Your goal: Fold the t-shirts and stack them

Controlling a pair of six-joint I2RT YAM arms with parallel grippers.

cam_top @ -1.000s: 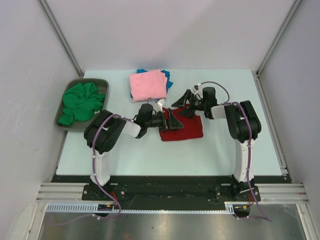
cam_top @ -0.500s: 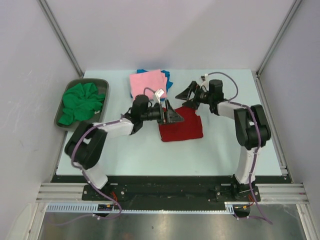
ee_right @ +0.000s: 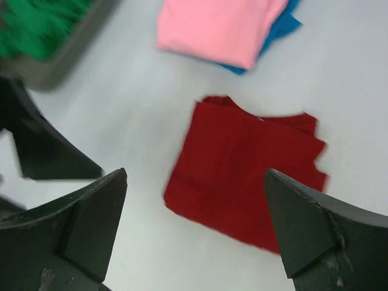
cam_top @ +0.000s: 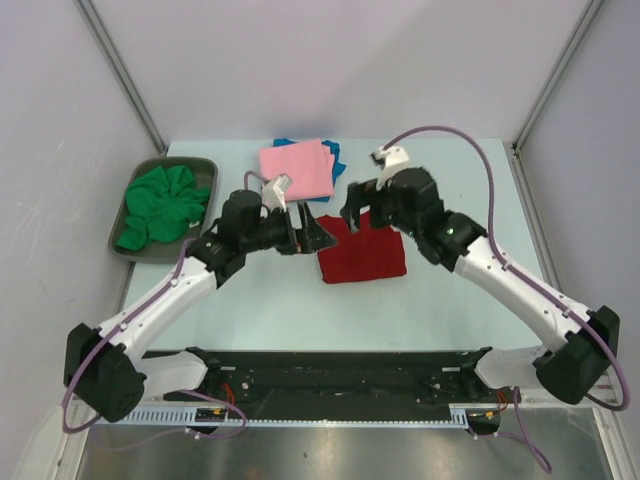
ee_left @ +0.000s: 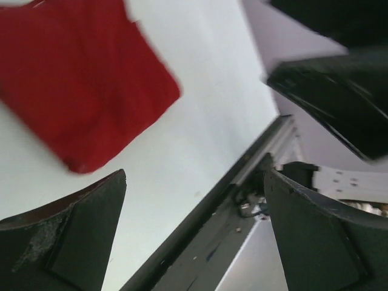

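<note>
Red t-shirt [cam_top: 362, 256] frame centre, just below left pincer [cam_top: 314, 232] and right pincer [cam_top: 357, 208], both wide, empty | pale tabletop [cam_top: 450, 300] | grey walls [cam_top: 350, 70]

Dark red t-shirt [cam_top: 368, 258]: soft matt cloth, faintly creased. Pink t-shirt [cam_top: 296, 172], same matt cloth. Green t-shirt [cam_top: 162, 203], crumpled cloth in a dull grey tray [cam_top: 198, 163]. Surface [cam_top: 300, 310] smooth, pale, matt. Fingers [ee_right: 66, 230] matt black, scuffed.

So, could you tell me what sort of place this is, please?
Likely a robotics lab test cell: a pale table enclosed by plain white panels on metal posts, with a folded dark red t-shirt as practice material.
</note>
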